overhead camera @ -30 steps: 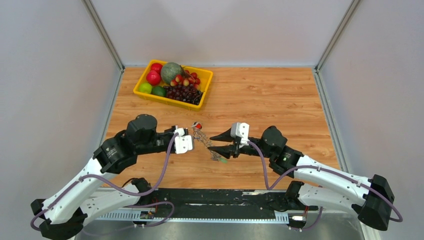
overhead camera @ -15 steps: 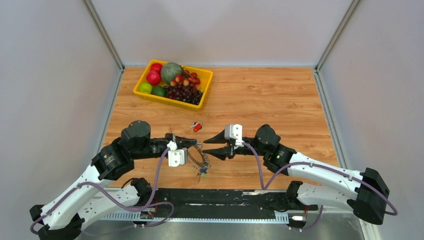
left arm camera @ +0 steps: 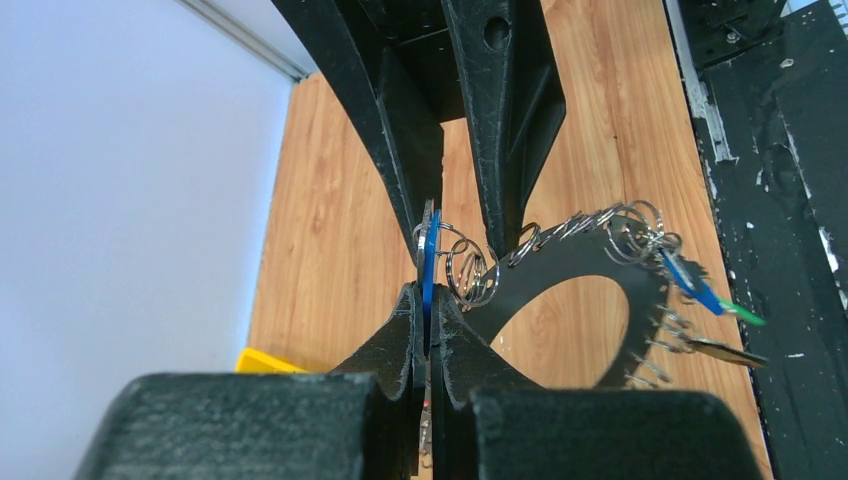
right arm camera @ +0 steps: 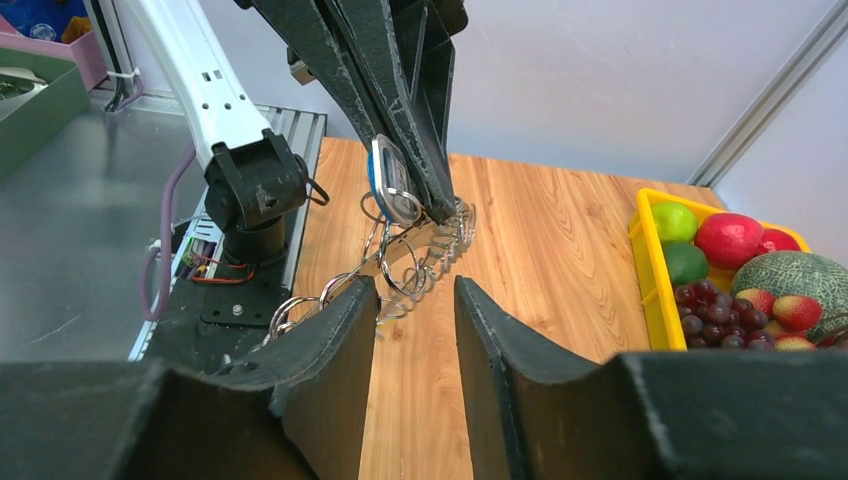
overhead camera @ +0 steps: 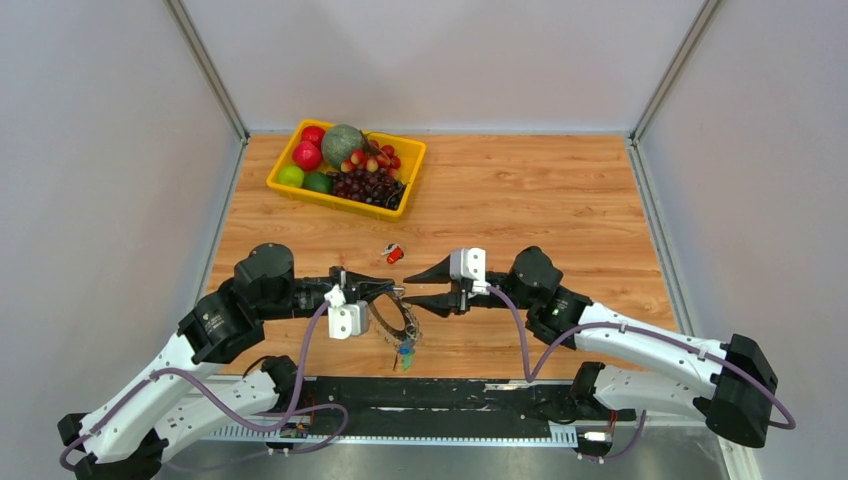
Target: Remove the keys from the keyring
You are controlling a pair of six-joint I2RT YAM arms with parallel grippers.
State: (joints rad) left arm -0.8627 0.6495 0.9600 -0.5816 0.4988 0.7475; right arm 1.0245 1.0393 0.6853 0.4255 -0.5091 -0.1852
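A light wooden table [overhead camera: 540, 190] stands inside white walls, with metal posts running up its far corners. At the far left of it lies a yellow plastic tray [overhead camera: 340, 203], set at a slant to the table's edge and filled with fruit. Two red apples [overhead camera: 307, 155] lie at its far end beside a grey-green melon [overhead camera: 342, 144]. Two green limes [overhead camera: 291, 175] lie in the near left corner. A bunch of dark grapes [overhead camera: 372, 188] fills the right part, with smaller red fruits [overhead camera: 365, 158] just behind it. A black base plate [overhead camera: 450, 393] runs along the near edge. Past the table's near left corner, on a grey metal surface [right arm camera: 80, 260], stand a green bin [right arm camera: 35, 100] and a pink bin [right arm camera: 70, 45].
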